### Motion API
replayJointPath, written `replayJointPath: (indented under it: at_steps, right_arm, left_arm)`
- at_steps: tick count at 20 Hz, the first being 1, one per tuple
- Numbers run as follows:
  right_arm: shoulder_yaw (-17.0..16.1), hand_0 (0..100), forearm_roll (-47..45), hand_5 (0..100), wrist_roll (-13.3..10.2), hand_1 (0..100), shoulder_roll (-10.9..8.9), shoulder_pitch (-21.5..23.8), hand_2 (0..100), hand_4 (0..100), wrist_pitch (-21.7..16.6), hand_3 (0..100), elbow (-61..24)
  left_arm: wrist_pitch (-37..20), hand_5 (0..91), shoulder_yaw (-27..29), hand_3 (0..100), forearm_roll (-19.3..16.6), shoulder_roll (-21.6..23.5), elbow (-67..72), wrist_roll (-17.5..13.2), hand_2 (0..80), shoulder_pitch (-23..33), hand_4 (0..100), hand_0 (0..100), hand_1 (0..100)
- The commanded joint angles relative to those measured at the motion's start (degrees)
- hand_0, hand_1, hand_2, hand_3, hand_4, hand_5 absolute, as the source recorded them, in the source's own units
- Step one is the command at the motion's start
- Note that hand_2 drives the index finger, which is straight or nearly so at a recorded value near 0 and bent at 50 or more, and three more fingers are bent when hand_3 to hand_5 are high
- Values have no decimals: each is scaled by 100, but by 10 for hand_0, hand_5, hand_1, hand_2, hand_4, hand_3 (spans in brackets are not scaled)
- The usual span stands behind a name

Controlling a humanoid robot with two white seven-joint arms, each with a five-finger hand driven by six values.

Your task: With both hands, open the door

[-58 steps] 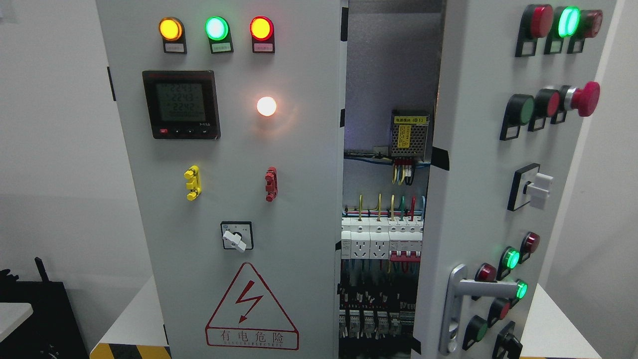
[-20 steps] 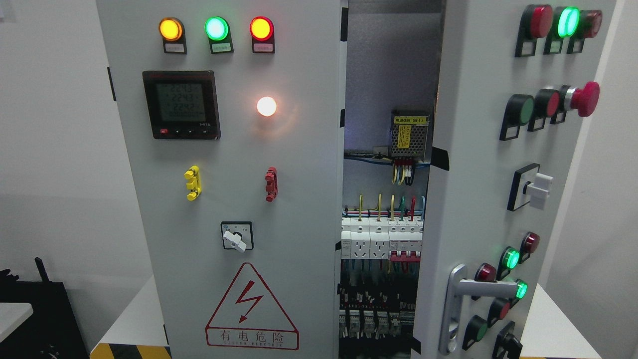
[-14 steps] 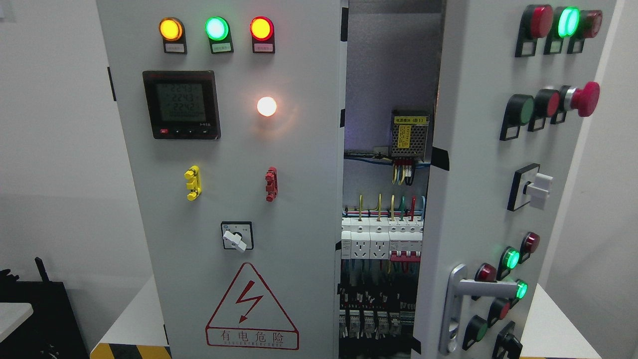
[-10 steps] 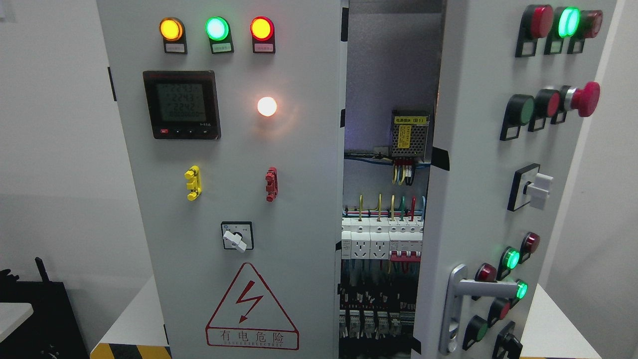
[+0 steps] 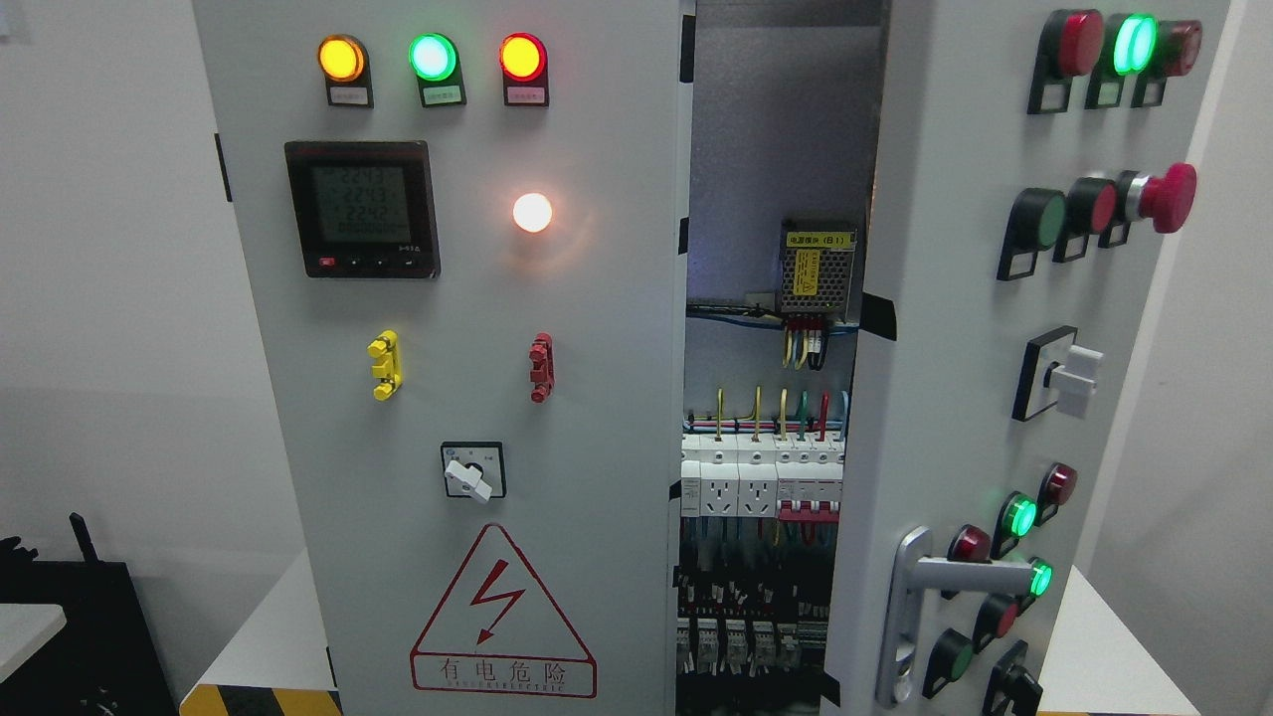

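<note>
**A:** You are facing the grey cabinet (image 5: 448, 398) that fills most of your head view; it stands on a white worktop (image 5: 264, 636). Where is your door?

**B:** Your right door (image 5: 955, 378) is swung partly open, its face angled toward you at the right; the left door (image 5: 597, 398) lies shut and flat. Between them you look into the interior (image 5: 776, 149), with a row of white breakers (image 5: 761, 477) and coloured wires above them.

**A:** And on the doors?

**B:** On the left one you have a black meter (image 5: 361, 208); below it a red-edged warning triangle (image 5: 502, 617); along the top an amber lamp (image 5: 340, 58), a green lamp (image 5: 432, 56) and a red lamp (image 5: 521, 56), all lit. On the open door, a silver lever handle (image 5: 935, 587) sits low down; a red mushroom button (image 5: 1166, 197) stands out higher up.

**A:** Your hands?

**B:** Neither hand shows in your view; you cannot tell what the fingers are doing; nothing touches the handle.
</note>
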Motion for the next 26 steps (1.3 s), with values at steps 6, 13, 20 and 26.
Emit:
replayJointPath:
  at_steps: [6, 13, 20, 26]
  right_arm:
    - [0, 505, 185, 0, -10, 156, 0, 6, 0, 0, 2, 0, -1]
    - [0, 506, 193, 0, -10, 155, 0, -2, 0, 0, 2, 0, -1]
    - [0, 506, 193, 0, -19, 155, 9, 6, 0, 0, 2, 0, -1]
    - [0, 506, 193, 0, -10, 154, 35, 6, 0, 0, 2, 0, 26]
  left_arm:
    - [-403, 0, 98, 0, 1583, 2024, -1662, -7, 0, 58, 0, 120, 389]
    - [-403, 0, 134, 0, 1874, 2411, -1987, -7, 0, 23, 0, 120, 389]
    - [-394, 0, 125, 0, 2805, 3343, -2286, -7, 0, -371, 0, 120, 389]
    - [157, 0, 134, 0, 3157, 3809, -2382, -16, 0, -1241, 0, 120, 389]
